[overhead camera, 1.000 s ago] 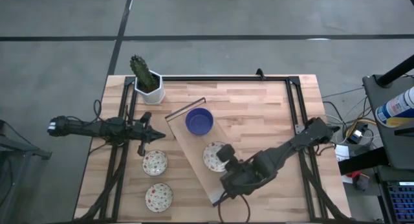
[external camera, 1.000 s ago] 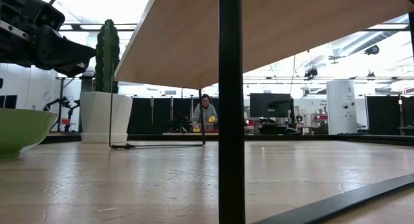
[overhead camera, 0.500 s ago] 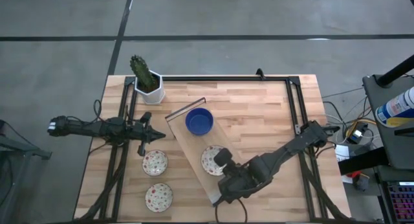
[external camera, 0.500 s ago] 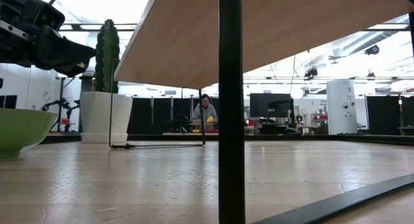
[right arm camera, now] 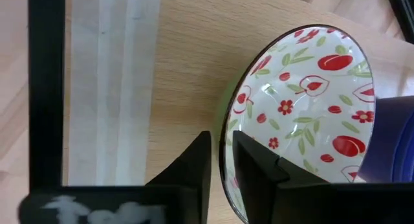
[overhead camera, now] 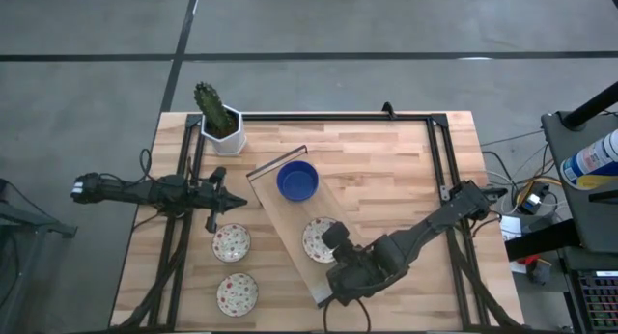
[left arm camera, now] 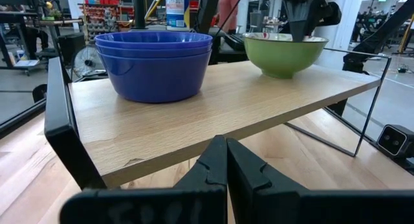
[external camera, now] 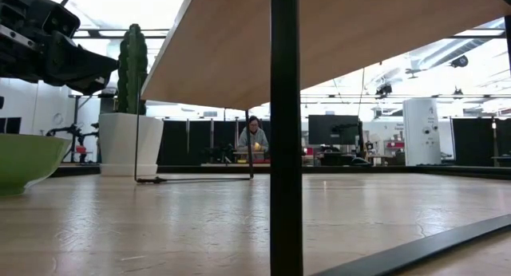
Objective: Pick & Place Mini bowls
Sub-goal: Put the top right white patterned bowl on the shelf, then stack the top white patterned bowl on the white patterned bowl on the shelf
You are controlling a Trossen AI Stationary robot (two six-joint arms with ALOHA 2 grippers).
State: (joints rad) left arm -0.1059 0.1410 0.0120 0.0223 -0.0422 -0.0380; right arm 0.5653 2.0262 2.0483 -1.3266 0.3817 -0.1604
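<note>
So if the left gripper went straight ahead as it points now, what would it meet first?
Probably the edge of the raised wooden shelf right ahead of the shut left gripper; the stacked blue bowls sit above that line, though depth is unclear.

Seen from table height, a green-sided bowl [external camera: 28, 160] is cut off by the frame's edge, and a dark post [external camera: 286, 132] blocks the middle of the room; a distant person [external camera: 254, 139] is too small to make out. Seen from the right wrist, the floral bowl [right arm camera: 304, 114] runs past the edge, its rim partly behind the dark fingers [right arm camera: 259, 175]. From overhead, the right gripper [overhead camera: 333, 239] covers that bowl's near side, its finger gap too small to judge
</note>
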